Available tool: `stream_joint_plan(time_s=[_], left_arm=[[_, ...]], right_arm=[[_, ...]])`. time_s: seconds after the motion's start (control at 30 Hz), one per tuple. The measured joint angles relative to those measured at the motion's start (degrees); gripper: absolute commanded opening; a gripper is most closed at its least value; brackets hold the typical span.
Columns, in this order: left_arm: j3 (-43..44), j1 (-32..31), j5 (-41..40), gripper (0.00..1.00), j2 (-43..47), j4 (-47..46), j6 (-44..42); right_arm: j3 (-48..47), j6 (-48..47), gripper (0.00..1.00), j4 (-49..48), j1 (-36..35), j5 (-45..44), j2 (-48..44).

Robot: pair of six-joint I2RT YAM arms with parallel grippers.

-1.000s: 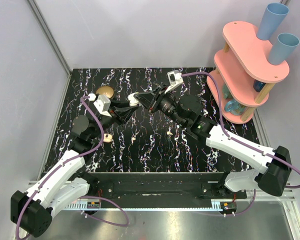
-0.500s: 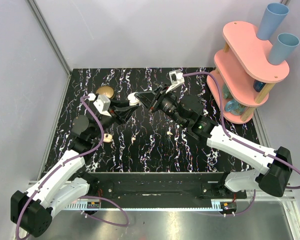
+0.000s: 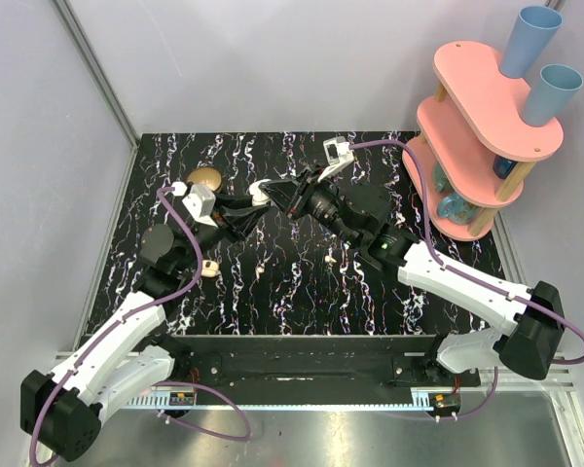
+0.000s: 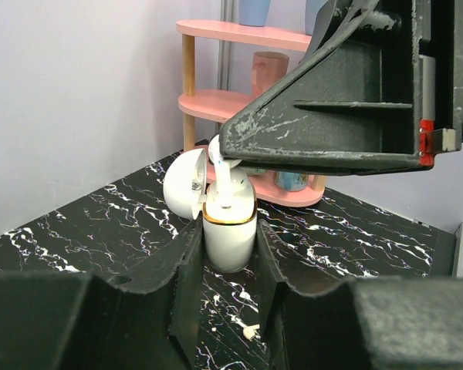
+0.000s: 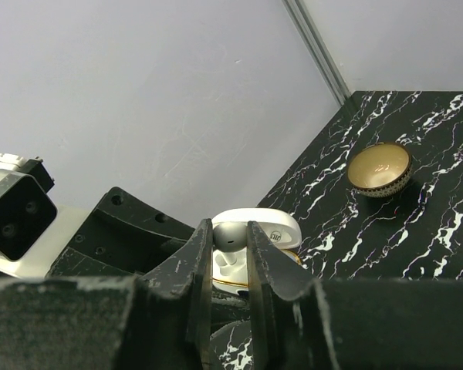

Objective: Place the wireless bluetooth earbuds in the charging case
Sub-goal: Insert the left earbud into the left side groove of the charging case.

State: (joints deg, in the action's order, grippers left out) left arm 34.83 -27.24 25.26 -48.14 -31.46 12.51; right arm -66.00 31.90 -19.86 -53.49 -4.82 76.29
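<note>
My left gripper [image 4: 228,254] is shut on the white charging case [image 4: 230,231] and holds it upright above the table, its lid [image 4: 184,193] hinged open to the left. My right gripper [image 5: 230,247] is shut on a white earbud [image 5: 230,236], right over the open case [image 5: 233,271]. The earbud's stem [image 4: 222,181] points down into the case's top. In the top view the two grippers meet at the case [image 3: 260,191]. Two more small cream earbuds lie on the table [image 3: 260,265] [image 3: 329,260]; one shows in the left wrist view [image 4: 251,331].
A brass-coloured bowl [image 3: 203,179] stands at the back left, also in the right wrist view [image 5: 380,169]. A pink three-tier shelf [image 3: 477,126] with blue cups [image 3: 530,39] stands at the back right. A small tan object [image 3: 208,268] lies by the left arm.
The right wrist has shifted slightly at the case. The left gripper still holds the case in the same place.
</note>
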Motion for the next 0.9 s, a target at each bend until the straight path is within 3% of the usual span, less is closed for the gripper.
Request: stream_joint_plan(time_s=[0.9], left_arm=[[0.0, -0.5, -0.5, 0.0, -0.8, -0.3, 0.5]], right_arm=[[0.0, -0.1, 0.0, 0.0, 0.0, 1.0, 0.4]])
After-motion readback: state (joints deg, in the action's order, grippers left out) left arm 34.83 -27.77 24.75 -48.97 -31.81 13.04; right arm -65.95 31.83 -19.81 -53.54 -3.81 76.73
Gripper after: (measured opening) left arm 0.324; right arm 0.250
